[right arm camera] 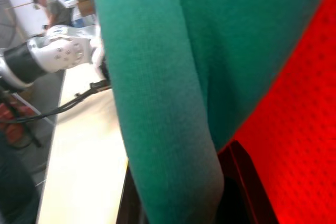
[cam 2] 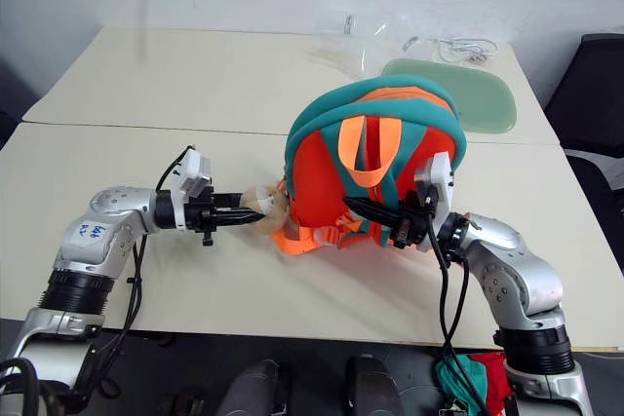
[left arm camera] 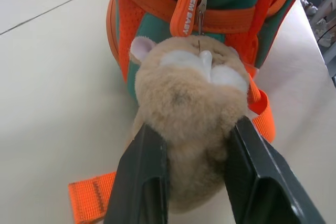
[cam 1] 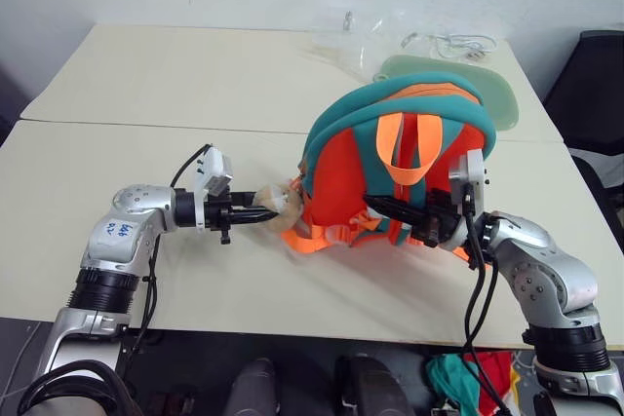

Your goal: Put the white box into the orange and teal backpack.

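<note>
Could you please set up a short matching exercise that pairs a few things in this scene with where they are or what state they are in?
Column one:
1. plush toy
2. pale green pad
3. orange and teal backpack
4. white cable

Column two:
a. lying at the far edge of the table
b. standing on the table between the two grippers
c. flat on the table behind the backpack
d. between the left gripper fingers

Right pairs: 1-d, 2-c, 3-b, 4-a
</note>
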`<action>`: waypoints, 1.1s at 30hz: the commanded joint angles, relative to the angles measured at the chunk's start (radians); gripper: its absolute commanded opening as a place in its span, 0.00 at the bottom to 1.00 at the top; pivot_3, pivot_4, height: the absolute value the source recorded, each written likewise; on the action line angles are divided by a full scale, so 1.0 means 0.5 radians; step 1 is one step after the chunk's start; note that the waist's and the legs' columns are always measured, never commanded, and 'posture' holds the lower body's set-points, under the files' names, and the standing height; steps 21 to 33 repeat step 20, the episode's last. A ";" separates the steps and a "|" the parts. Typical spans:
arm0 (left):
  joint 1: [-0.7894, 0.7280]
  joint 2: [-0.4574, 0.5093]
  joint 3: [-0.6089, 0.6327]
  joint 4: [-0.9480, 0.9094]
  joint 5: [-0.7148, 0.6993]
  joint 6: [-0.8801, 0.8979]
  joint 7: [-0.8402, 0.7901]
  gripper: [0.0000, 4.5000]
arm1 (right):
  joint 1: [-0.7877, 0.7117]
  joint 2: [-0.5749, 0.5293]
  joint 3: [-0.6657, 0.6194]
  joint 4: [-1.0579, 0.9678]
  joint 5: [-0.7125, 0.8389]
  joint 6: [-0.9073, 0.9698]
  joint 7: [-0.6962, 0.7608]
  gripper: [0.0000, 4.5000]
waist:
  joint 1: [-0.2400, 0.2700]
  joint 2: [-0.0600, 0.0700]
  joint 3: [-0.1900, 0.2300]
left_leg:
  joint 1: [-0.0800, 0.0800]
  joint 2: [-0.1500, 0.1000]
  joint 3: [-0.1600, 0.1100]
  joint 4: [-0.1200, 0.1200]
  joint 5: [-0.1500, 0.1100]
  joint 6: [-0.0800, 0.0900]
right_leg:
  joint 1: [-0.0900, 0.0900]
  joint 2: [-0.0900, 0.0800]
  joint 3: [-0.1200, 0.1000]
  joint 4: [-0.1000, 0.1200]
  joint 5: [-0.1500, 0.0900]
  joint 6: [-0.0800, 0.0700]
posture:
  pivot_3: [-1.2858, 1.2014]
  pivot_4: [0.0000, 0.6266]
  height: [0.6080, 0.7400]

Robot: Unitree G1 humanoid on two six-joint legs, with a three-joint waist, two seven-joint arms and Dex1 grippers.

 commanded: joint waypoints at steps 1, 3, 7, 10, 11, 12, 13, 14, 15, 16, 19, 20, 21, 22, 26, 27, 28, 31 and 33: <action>0.138 0.141 0.151 -0.074 -0.015 -0.056 -0.055 0.57 | 0.105 -0.147 -0.105 -0.108 -0.032 -0.082 0.110 0.30 | -0.002 0.000 0.000 | 0.000 0.000 0.000 0.000 0.000 0.000 | 0.000 0.000 0.000 -0.001 0.000 0.000 | 0.52 0.24 1.00; 0.237 0.253 0.263 -0.071 -0.040 -0.087 -0.096 0.73 | 0.230 -0.253 -0.214 -0.148 -0.003 -0.101 0.177 0.46 | -0.008 0.000 0.000 | 0.000 0.001 0.000 -0.002 -0.001 0.000 | -0.001 0.001 0.000 -0.002 0.000 0.000 | 0.52 0.24 1.00; 0.555 0.502 0.545 -0.086 -0.157 -0.142 -0.318 0.98 | 0.663 -0.495 -0.523 -0.150 -0.125 -0.272 0.359 0.73 | -0.003 0.000 0.000 | 0.000 0.001 0.000 -0.007 -0.005 0.007 | -0.001 0.000 -0.001 -0.005 0.000 0.000 | 0.52 0.24 1.00; 0.817 0.586 0.781 -0.115 -0.134 -0.281 -0.323 1.00 | 0.910 -0.472 -0.865 -0.018 -0.123 -0.624 0.589 0.96 | -0.001 0.000 0.000 | 0.005 0.000 0.000 -0.015 -0.006 0.008 | 0.003 -0.002 0.000 -0.012 0.000 -0.001 | 0.52 0.24 1.00; 0.907 0.603 0.864 -0.115 -0.100 -0.368 -0.318 1.00 | 0.965 -0.494 -0.934 0.057 -0.167 -0.703 0.641 0.99 | -0.002 0.000 0.000 | 0.011 -0.001 0.001 -0.017 -0.006 0.009 | 0.008 -0.002 0.000 -0.013 0.000 -0.001 | 0.52 0.24 1.00; 0.964 0.604 0.926 -0.123 -0.096 -0.415 -0.315 1.00 | 0.994 -0.513 -0.977 0.118 -0.169 -0.740 0.696 0.99 | -0.002 0.000 0.000 | 0.013 -0.001 0.001 -0.020 -0.007 0.010 | 0.009 -0.003 0.001 -0.015 0.000 0.000 | 0.52 0.24 1.00; 1.029 0.586 1.006 -0.144 -0.097 -0.450 -0.271 1.00 | 1.018 -0.539 -1.021 0.193 -0.187 -0.785 0.738 0.99 | -0.002 0.000 0.000 | 0.016 -0.001 0.002 -0.023 -0.007 0.010 | 0.010 -0.004 0.001 -0.016 0.000 0.000 | 0.52 0.24 1.00; 1.135 0.555 1.068 -0.215 -0.097 -0.454 -0.232 1.00 | 1.024 -0.561 -1.046 0.296 -0.225 -0.922 0.837 0.99 | -0.003 0.000 0.000 | 0.018 0.000 0.002 -0.024 -0.007 0.009 | 0.012 -0.004 0.002 -0.016 0.000 -0.001 | 0.52 0.24 1.00; 1.238 0.521 1.111 -0.289 -0.101 -0.468 -0.210 1.00 | 1.026 -0.589 -1.050 0.399 -0.278 -1.047 0.920 0.99 | -0.005 0.000 0.000 | 0.018 0.000 0.002 -0.024 -0.007 0.009 | 0.011 -0.004 0.002 -0.016 0.000 -0.002 | 0.52 0.24 1.00; 1.348 0.512 1.114 -0.354 -0.039 -0.470 -0.161 1.00 | 1.001 -0.597 -1.044 0.512 -0.334 -1.209 0.989 0.99 | -0.009 0.000 0.000 | 0.019 0.000 0.002 -0.026 -0.007 0.009 | 0.011 -0.004 0.003 -0.016 0.000 -0.003 | 0.52 0.24 1.00; 1.484 0.471 1.095 -0.423 0.095 -0.520 0.003 1.00 | 0.857 -0.586 -0.993 0.789 -0.433 -1.563 1.071 0.99 | -0.027 0.002 0.000 | 0.021 0.000 0.003 -0.029 -0.007 0.007 | 0.011 -0.004 0.003 -0.016 -0.001 -0.005 | 0.52 0.24 1.00; 1.481 0.463 1.088 -0.409 0.130 -0.534 0.061 1.00 | 0.812 -0.582 -0.972 0.856 -0.455 -1.637 1.077 0.99 | -0.027 0.002 0.000 | 0.021 0.001 0.003 -0.029 -0.007 0.006 | 0.010 -0.004 0.003 -0.015 -0.001 -0.005 | 0.52 0.24 1.00; 1.481 0.463 1.088 -0.409 0.130 -0.534 0.061 1.00 | 0.812 -0.582 -0.972 0.856 -0.455 -1.637 1.077 0.99 | -0.027 0.002 0.000 | 0.021 0.001 0.003 -0.029 -0.007 0.006 | 0.010 -0.004 0.003 -0.015 -0.001 -0.005 | 0.52 0.24 1.00; 1.481 0.463 1.088 -0.409 0.130 -0.534 0.061 1.00 | 0.812 -0.582 -0.972 0.856 -0.455 -1.637 1.077 0.99 | -0.027 0.002 0.000 | 0.021 0.001 0.003 -0.029 -0.007 0.006 | 0.010 -0.004 0.003 -0.015 -0.001 -0.005 | 0.52 0.24 1.00; 1.481 0.463 1.088 -0.409 0.130 -0.534 0.061 1.00 | 0.812 -0.582 -0.972 0.856 -0.455 -1.637 1.077 0.99 | -0.027 0.002 0.000 | 0.021 0.001 0.003 -0.029 -0.007 0.006 | 0.010 -0.004 0.003 -0.015 -0.001 -0.005 | 0.52 0.24 1.00; 1.481 0.463 1.088 -0.409 0.130 -0.534 0.061 1.00 | 0.812 -0.582 -0.972 0.856 -0.455 -1.637 1.077 0.99 | -0.027 0.002 0.000 | 0.021 0.001 0.003 -0.029 -0.007 0.006 | 0.010 -0.004 0.003 -0.015 -0.001 -0.005 | 0.52 0.24 1.00; 1.481 0.463 1.088 -0.409 0.130 -0.534 0.061 1.00 | 0.812 -0.582 -0.972 0.856 -0.455 -1.637 1.077 0.99 | -0.027 0.002 0.000 | 0.021 0.001 0.003 -0.029 -0.007 0.006 | 0.010 -0.004 0.003 -0.015 -0.001 -0.005 | 0.52 0.24 1.00; 1.481 0.463 1.088 -0.409 0.130 -0.534 0.061 1.00 | 0.812 -0.582 -0.972 0.856 -0.455 -1.637 1.077 0.99 | -0.027 0.002 0.000 | 0.021 0.001 0.003 -0.029 -0.007 0.006 | 0.010 -0.004 0.003 -0.015 -0.001 -0.005 | 0.52 0.24 1.00; 1.481 0.463 1.088 -0.409 0.130 -0.534 0.061 1.00 | 0.812 -0.582 -0.972 0.856 -0.455 -1.637 1.077 0.99 | -0.027 0.002 0.000 | 0.021 0.001 0.003 -0.029 -0.007 0.006 | 0.010 -0.004 0.003 -0.015 -0.001 -0.005 | 0.52 0.24 1.00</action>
